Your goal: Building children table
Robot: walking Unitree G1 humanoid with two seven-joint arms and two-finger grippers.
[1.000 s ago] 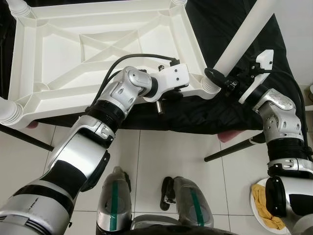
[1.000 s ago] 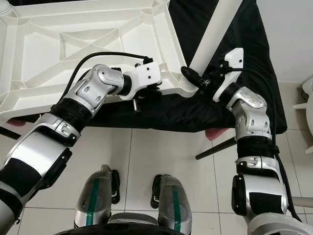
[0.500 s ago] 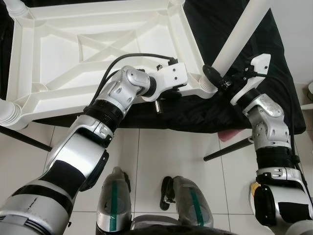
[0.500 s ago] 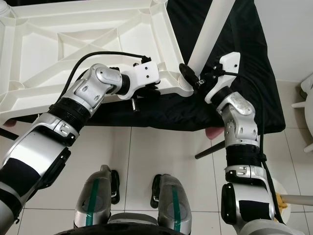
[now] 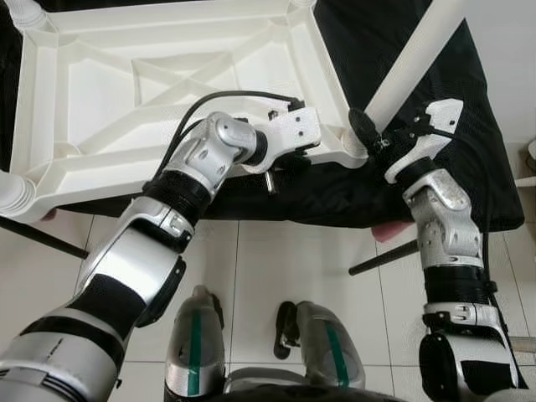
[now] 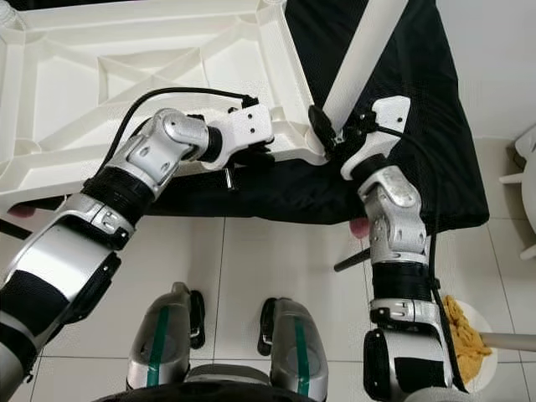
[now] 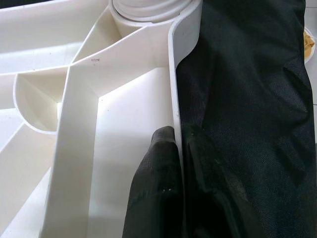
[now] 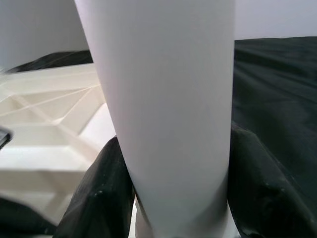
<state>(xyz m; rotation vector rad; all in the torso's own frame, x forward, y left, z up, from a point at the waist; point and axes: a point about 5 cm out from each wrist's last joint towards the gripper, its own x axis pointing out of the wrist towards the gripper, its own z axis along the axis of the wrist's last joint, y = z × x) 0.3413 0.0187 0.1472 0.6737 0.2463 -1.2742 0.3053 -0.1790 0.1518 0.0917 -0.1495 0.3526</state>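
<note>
Tabletop: the white plastic tabletop (image 5: 167,75) lies upside down, ribbed underside up, on a counter draped in black cloth (image 5: 435,142).
Left gripper: the left gripper (image 7: 179,148) is closed on the tabletop's near rim, one finger inside the wall and one outside against the cloth, steadying the piece.
Right gripper: the right gripper (image 8: 173,188) is clamped around the base of a white leg (image 5: 414,59), a black finger (image 8: 106,188) on each side.
Leg in hand: it stands tilted over the near right corner socket (image 5: 358,144), its foot at the socket mouth; whether it is fully seated I cannot tell.
Done so far: white round pieces, probably legs, show at the near left corner (image 5: 15,191) and far left corner (image 5: 25,12).
Left to do: this leg looks to need straightening and pushing home; the far right corner is cut off by the frame edge, so its state is unclear. Turning the table upright would follow.
</note>
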